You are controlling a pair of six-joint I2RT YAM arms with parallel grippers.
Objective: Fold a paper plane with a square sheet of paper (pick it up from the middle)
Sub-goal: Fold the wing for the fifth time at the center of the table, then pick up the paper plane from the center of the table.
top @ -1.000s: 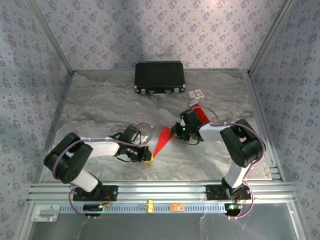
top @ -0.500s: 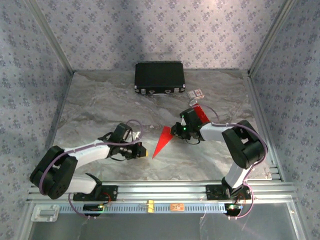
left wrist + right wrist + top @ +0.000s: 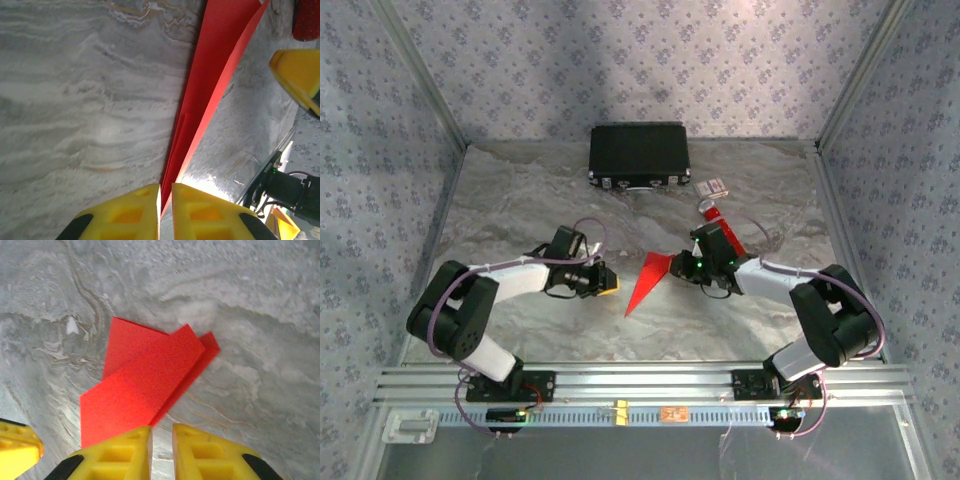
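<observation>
The paper plane [image 3: 648,280] lies flat on the marbled table as a slim bright red dart, its point toward the near left. In the left wrist view the paper plane [image 3: 215,75] runs away from the fingers, and its tip shows in the thin gap of my left gripper [image 3: 166,187]. Seen from above, my left gripper [image 3: 613,287] sits just left of the dart, slightly open. My right gripper [image 3: 680,266] is at the wide end. My right gripper [image 3: 162,429] is slightly open, with the paper plane [image 3: 145,375] just ahead of its fingers.
A black case [image 3: 639,155] stands at the back. A red tube with a white end [image 3: 724,228] lies behind the right wrist, with a small card [image 3: 713,186] beyond it. Metal rails run along the near edge [image 3: 640,380].
My left gripper has moved away from the dart's tip toward the back and its jaws have parted. My right gripper's jaws have opened a little; its arm has stretched out rightward. The plane stays put.
</observation>
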